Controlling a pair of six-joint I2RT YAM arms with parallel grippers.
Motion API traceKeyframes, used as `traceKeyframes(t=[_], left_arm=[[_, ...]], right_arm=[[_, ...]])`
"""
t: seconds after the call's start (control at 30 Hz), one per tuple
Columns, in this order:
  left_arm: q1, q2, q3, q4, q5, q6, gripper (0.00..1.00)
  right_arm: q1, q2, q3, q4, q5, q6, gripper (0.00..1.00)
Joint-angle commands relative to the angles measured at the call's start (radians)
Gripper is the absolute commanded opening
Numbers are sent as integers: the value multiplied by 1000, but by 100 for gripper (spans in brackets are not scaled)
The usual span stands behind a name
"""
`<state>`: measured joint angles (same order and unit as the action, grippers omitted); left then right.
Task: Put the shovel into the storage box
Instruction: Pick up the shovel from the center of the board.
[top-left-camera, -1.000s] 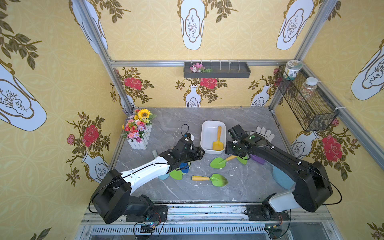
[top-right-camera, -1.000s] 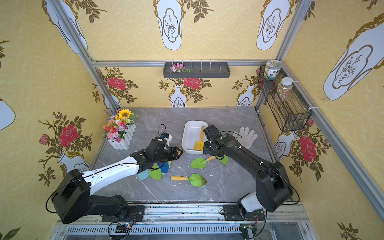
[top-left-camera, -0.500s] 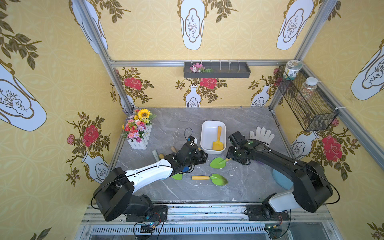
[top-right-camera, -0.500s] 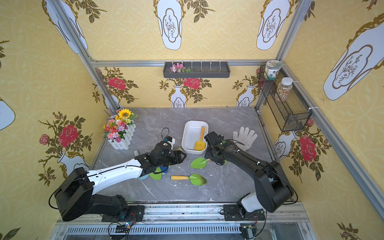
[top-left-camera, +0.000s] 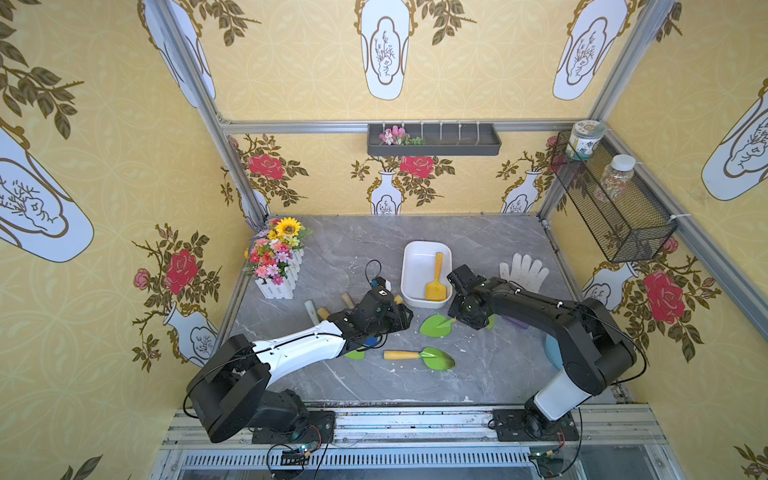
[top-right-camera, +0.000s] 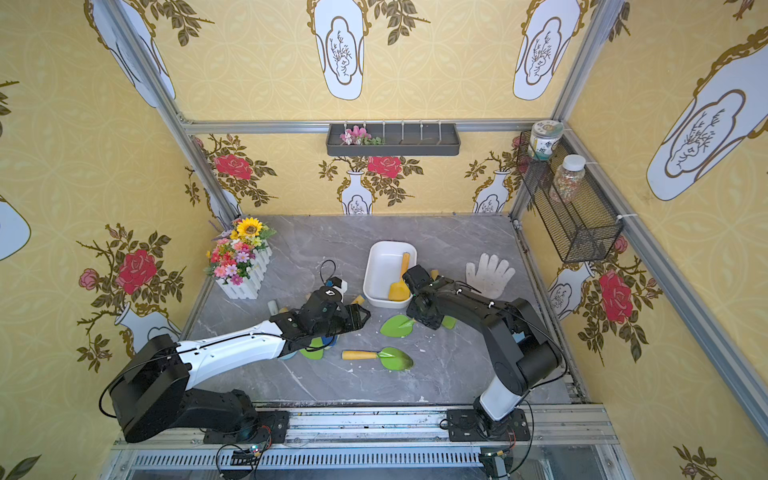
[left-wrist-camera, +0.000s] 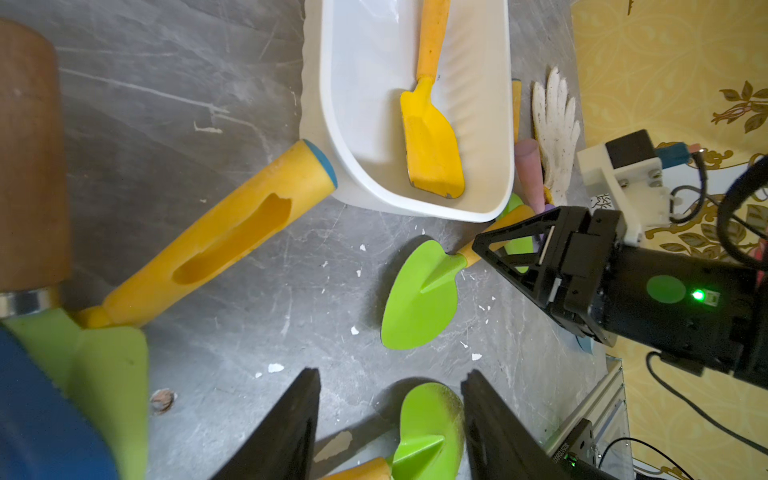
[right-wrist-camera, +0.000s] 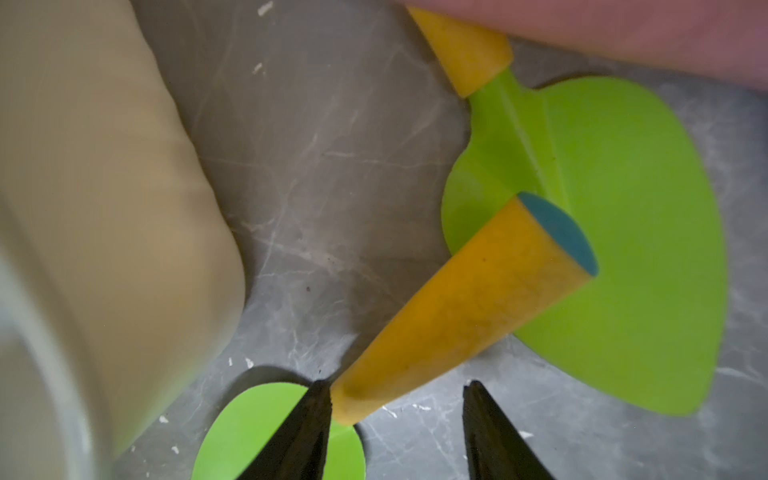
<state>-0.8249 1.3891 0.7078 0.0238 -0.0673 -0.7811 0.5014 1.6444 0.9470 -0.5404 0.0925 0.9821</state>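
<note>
Centre of both top views: white box (top-left-camera: 419, 266) on the grey table (top-left-camera: 374, 232), a yellow shovel (top-left-camera: 435, 286) lying inside. Just below it, the right gripper (top-left-camera: 457, 318) sits over a green shovel (top-left-camera: 436, 325); the left gripper (top-left-camera: 405, 318) hovers to the left.

Left wrist view, bottom edge: left fingers (left-wrist-camera: 291, 428) apart, gripping nothing.

Right wrist view, bottom edge: right fingers (right-wrist-camera: 303, 432) spread around the handle (right-wrist-camera: 457, 311), one touching it, not clamped.

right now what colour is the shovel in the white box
The shovel is yellow throughout; best in the left wrist view.
</note>
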Motion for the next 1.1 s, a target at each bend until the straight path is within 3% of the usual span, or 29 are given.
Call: traceKeyframes(t=[0.0, 0.5, 0.73, 1.07], left_arm=[[1, 9, -6, 28, 3, -6, 59], [0, 19, -12, 42, 12, -15, 59], [1, 19, -7, 45, 12, -18, 59], [20, -18, 5, 22, -5, -37, 59]], right_arm=[[-1, 20, 4, 18, 9, 30, 53], [-1, 45, -8, 44, -1, 47, 37], [-1, 7, -8, 40, -1, 25, 28], [-1, -110, -19, -25, 34, -29, 24]])
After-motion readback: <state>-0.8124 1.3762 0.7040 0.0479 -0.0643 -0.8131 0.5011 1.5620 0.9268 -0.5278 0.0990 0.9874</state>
